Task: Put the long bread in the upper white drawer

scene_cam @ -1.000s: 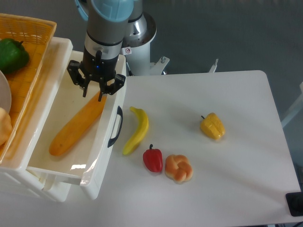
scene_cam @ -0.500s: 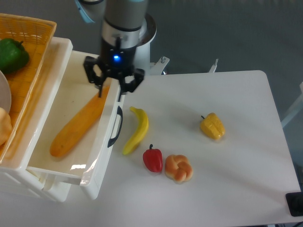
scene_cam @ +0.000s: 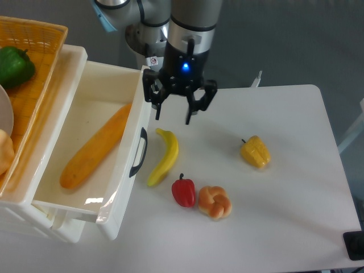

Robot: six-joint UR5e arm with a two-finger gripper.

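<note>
The long bread (scene_cam: 94,148) is an orange-golden loaf. It lies diagonally inside the upper white drawer (scene_cam: 128,196), which stands pulled open at the left with its black handle (scene_cam: 139,152) facing right. My gripper (scene_cam: 172,116) is open and empty. It hangs above the table just right of the drawer's front wall, over the top end of the banana (scene_cam: 164,156), and it is apart from the bread.
A red pepper (scene_cam: 183,191), a round knotted bun (scene_cam: 214,202) and a yellow pepper (scene_cam: 255,152) lie on the white table (scene_cam: 284,227). A yellow woven basket (scene_cam: 34,68) with a green pepper (scene_cam: 14,65) sits at the top left beside the drawer.
My gripper has moved right, from over the bread's upper end in the drawer to above the table past the drawer front. The bread has stayed lying in the drawer.
</note>
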